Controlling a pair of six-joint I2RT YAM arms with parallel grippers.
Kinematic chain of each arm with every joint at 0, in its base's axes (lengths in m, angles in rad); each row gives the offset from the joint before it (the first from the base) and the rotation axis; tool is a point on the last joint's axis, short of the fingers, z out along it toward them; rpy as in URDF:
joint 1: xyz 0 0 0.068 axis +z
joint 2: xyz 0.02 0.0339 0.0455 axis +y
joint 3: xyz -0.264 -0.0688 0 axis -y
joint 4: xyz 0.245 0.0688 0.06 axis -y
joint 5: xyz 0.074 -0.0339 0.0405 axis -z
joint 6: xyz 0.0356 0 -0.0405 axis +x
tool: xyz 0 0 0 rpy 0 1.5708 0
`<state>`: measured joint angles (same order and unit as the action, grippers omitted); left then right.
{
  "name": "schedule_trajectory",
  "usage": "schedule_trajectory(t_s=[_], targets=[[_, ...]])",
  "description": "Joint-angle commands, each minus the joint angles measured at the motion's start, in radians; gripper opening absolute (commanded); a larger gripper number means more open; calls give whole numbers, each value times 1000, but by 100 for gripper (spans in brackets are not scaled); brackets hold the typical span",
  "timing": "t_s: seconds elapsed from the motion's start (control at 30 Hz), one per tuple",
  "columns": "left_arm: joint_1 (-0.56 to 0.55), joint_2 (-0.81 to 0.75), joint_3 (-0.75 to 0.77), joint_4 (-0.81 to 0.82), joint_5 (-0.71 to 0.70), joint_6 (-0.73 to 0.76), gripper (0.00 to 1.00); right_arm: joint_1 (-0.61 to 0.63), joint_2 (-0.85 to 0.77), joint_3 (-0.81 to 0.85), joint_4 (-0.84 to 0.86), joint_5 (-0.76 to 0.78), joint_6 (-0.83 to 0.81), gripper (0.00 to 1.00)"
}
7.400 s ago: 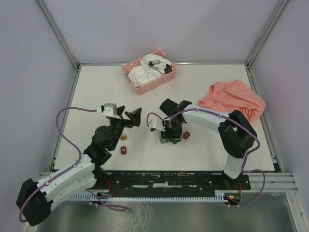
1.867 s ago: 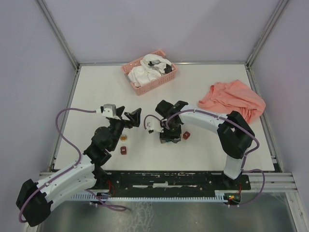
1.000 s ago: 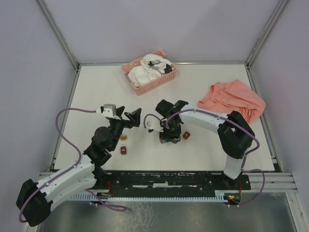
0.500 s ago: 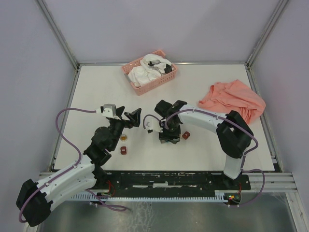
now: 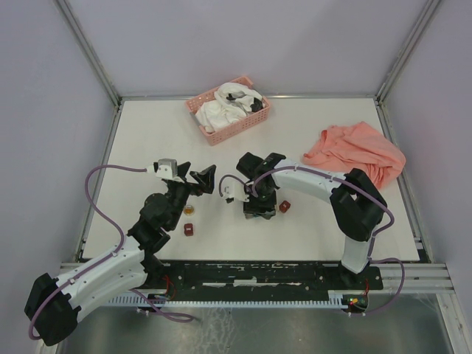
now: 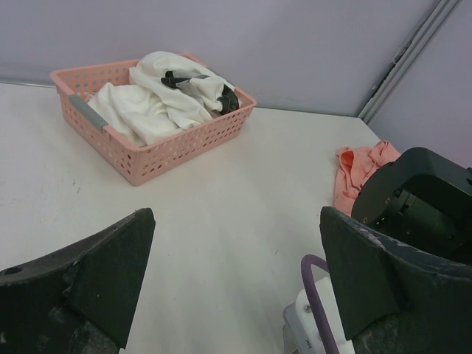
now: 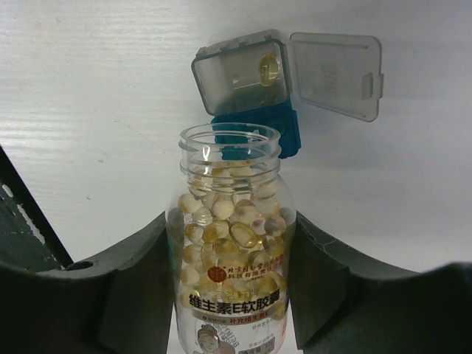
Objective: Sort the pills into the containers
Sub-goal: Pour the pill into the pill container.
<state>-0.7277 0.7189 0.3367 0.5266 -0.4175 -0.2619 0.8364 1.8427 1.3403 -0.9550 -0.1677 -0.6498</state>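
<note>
The right pincer (image 7: 230,228) is clamped on the sides of an uncapped clear jar (image 7: 231,295), which is packed with amber pills (image 7: 221,195). Just past the jar's mouth lies the teal box (image 7: 284,133), partly hidden by the rim. Just beyond that is the grey box (image 7: 240,74), its lid (image 7: 337,70) flung open to the right and one pill (image 7: 269,68) inside. So the teal box stands between jar and grey box.

From above, the right wrist covers the jar and both boxes. One dark red box (image 5: 284,207) sits just beside that wrist on the desk (image 5: 147,140). The other dark red box (image 5: 189,229) lies near the left arm.

The left pincer (image 6: 236,243) hangs above the desk with its fingers (image 6: 96,273) wide apart and nothing between them. It faces the pink basket (image 6: 177,155) of white cloth (image 6: 147,110) at the far edge. A salmon cloth (image 5: 354,151) is heaped at the right, well apart from the boxes.
</note>
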Motion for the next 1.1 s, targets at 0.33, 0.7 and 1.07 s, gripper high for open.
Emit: schedule_trajectory(t_s=[0.33,0.7,1.07], targets=[[4,-10,0,55,-19,21,99,18,-52,-15,38,20,-10,4],[4,-5,3,51,-18,21,99,8,-45,-12,61,41,13,4],[4,-5,5,49,-14,21,99,-7,-10,31,15,50,25,4]])
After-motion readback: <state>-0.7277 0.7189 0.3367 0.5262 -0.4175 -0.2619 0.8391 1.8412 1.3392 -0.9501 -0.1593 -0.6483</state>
